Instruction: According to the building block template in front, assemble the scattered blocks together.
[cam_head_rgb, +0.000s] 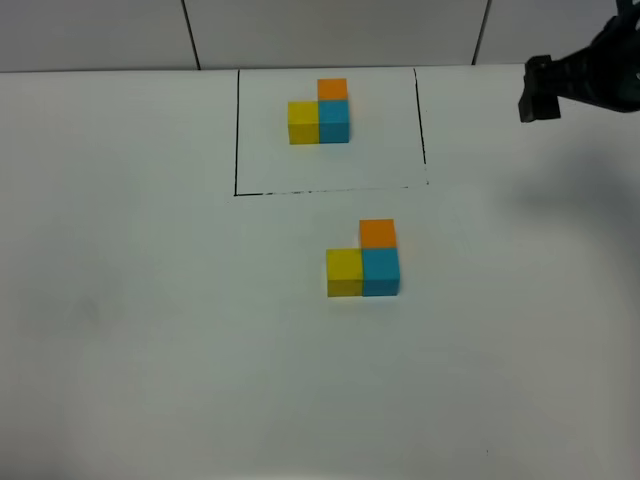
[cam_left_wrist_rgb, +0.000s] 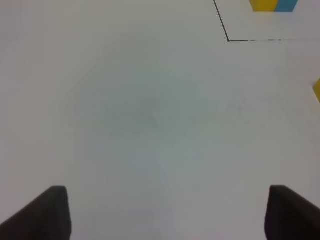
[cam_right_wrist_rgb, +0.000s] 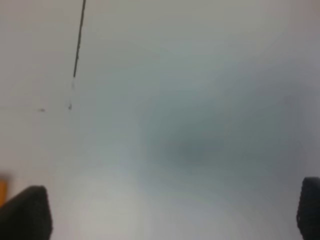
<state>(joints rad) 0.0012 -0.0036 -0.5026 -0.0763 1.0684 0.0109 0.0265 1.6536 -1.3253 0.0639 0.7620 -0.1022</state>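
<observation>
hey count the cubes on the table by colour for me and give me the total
Yellow cubes: 2, template, lower cluster
Blue cubes: 2, template, lower cluster
Orange cubes: 2, template, lower cluster
Total: 6

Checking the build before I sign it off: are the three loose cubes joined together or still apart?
Joined. The yellow cube and blue cube sit side by side, the orange cube behind the blue, matching the framed pattern.

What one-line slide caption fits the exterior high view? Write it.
Yellow, blue and orange blocks sit joined below the framed template, matching its L-shape.
</observation>
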